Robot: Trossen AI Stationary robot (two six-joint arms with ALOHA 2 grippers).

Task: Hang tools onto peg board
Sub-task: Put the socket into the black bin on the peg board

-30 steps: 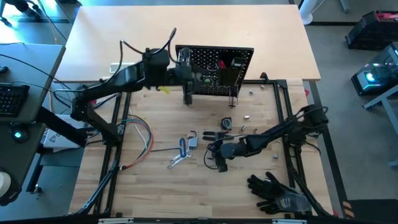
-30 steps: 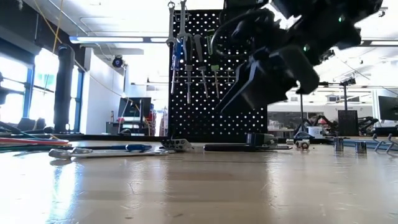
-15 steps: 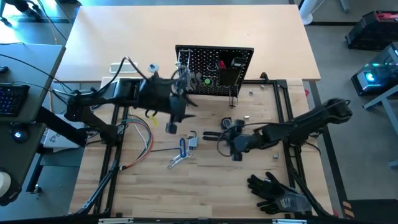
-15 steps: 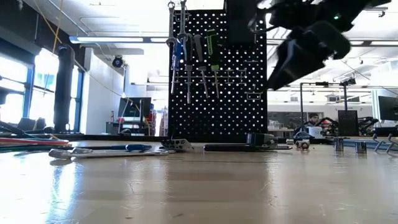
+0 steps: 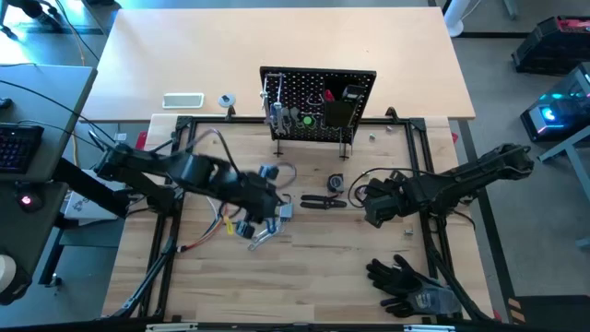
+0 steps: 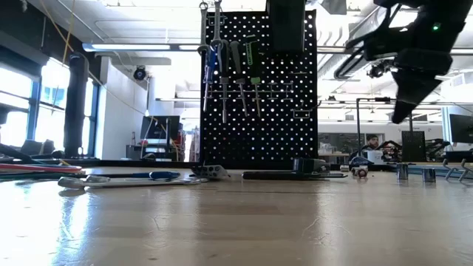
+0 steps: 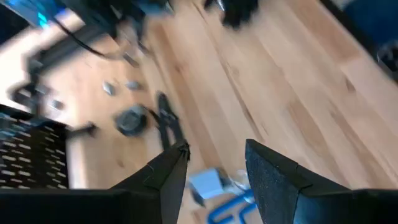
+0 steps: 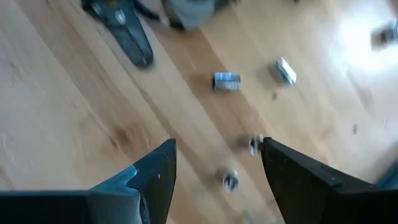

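Observation:
The black peg board (image 5: 318, 106) stands upright at the far middle, with several tools (image 6: 229, 63) hanging on its front. A silver wrench (image 5: 263, 238) and a two-handled blue tool lie flat on the table, and black pliers (image 5: 323, 201) lie to their right. My left gripper (image 5: 269, 221) hovers open well above the blue tool (image 7: 230, 205), pointing steeply down. My right gripper (image 5: 371, 212) hangs open above the table, right of the pliers and over small metal sockets (image 8: 227, 79). It touches nothing.
A bundle of coloured wires (image 5: 210, 210) lies left of the wrench. Black gloves (image 5: 410, 286) lie at the near right. A small round black thing (image 5: 336, 183) sits near the pliers. A black frame (image 5: 175, 184) borders the work area.
My left gripper has come away from the peg board, moving toward the table's near edge and down while tipping downward, and now hangs over the blue tool and wrench. My right gripper has risen off the table, moved toward the right edge and rolled. Both stayed open.

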